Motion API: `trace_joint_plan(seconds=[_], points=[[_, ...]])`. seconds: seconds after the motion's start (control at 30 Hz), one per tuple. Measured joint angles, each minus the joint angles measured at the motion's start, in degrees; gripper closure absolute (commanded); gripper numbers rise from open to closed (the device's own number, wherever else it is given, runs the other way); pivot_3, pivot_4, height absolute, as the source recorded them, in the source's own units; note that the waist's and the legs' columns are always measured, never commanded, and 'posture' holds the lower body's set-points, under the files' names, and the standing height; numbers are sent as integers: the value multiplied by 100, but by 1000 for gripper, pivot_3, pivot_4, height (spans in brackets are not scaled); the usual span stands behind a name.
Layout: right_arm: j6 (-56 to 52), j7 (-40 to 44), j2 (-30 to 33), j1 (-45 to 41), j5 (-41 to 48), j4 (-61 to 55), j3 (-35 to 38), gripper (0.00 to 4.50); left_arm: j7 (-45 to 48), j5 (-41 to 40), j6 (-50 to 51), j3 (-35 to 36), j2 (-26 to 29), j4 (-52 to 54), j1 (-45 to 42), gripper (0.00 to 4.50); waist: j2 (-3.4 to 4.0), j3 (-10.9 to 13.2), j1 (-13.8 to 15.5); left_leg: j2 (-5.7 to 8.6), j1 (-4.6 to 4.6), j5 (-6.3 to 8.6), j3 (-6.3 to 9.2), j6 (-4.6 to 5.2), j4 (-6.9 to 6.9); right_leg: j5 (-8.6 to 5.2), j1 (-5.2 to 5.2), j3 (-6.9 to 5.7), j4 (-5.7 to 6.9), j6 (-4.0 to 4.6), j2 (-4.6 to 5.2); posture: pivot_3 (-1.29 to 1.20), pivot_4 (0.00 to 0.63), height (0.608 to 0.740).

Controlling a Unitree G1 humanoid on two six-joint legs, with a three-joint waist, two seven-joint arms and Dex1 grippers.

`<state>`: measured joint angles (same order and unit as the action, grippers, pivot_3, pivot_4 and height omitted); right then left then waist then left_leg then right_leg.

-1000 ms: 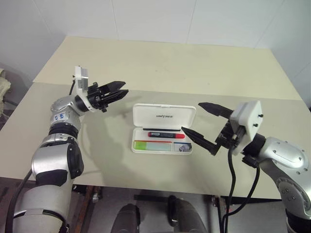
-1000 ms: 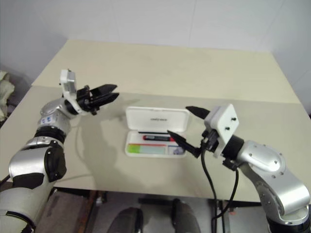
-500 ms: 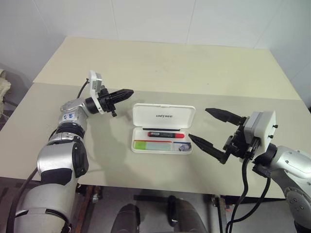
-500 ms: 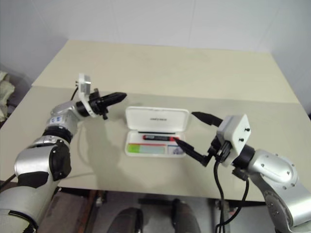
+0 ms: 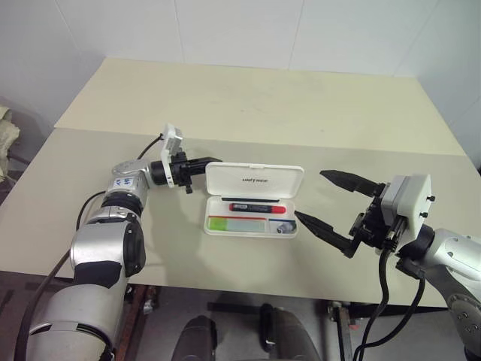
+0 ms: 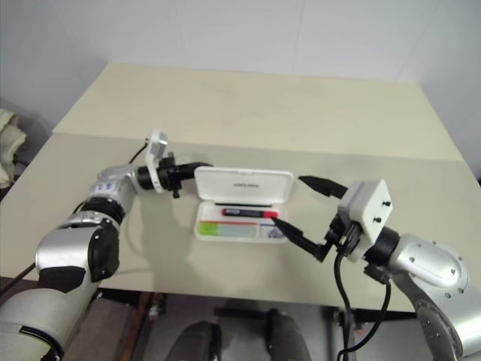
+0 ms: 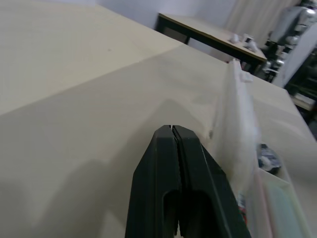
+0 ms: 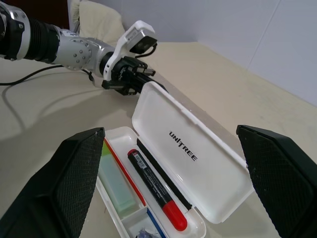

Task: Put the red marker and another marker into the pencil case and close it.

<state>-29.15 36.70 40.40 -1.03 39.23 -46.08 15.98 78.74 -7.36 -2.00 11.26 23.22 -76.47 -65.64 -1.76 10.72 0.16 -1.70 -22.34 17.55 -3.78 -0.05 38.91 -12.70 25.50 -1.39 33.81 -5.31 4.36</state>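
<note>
Left claw (image 5: 204, 162): black fingers pressing together, tips reaching behind the raised lid's 9 o'clock end. Right claw (image 5: 331, 201): textured fingers spreading wide at 3 o'clock of the pencil case (image 5: 254, 181). Case: glossy white, round-cornered, lying open mid-worktop (image 5: 248, 98), holding the red marker (image 5: 255, 208) and pale green block (image 5: 233, 224).

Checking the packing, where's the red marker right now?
The red marker lies inside the open pencil case at the table's middle, just behind the pale green block.
</note>
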Motion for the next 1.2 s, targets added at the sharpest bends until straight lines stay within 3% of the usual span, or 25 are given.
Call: trace_joint_plan(seconds=[0.27, 0.6, 0.9, 1.2], points=[[-13, -19, 58, -3, 29, -1, 7, 0, 723, 101, -197, -165, -135, 51, -9, 4480, 0, 0, -1, 0, 0, 0, 1, 0, 5, 0, -1, 2, 3, 1, 0, 0, 150, 740], [138, 221, 66, -39, 22, 125, 1, 0, 733, 39, -356, -1137, -309, 529, 251, 4480, 0, 0, 13, 1, 0, 0, 2, 1, 8, 1, -2, 6, 6, -1, 2, 0, 150, 740], [1177, 1505, 116, 827, -187, 970, 283, 0, 733, -498, -378, -2007, -261, 1211, 648, 4480, -1, -1, 53, 5, 6, 0, 1, 1, 17, 5, -10, 16, 5, -8, 1, 0, 150, 740], [2247, 2736, 467, 673, -647, 2669, 414, 0, 733, -1180, -424, -2863, 3, 2230, 1184, 4480, 0, -1, 123, 7, 12, 0, -2, 1, 19, 4, -16, 23, 2, -6, 1, 0, 150, 740]])
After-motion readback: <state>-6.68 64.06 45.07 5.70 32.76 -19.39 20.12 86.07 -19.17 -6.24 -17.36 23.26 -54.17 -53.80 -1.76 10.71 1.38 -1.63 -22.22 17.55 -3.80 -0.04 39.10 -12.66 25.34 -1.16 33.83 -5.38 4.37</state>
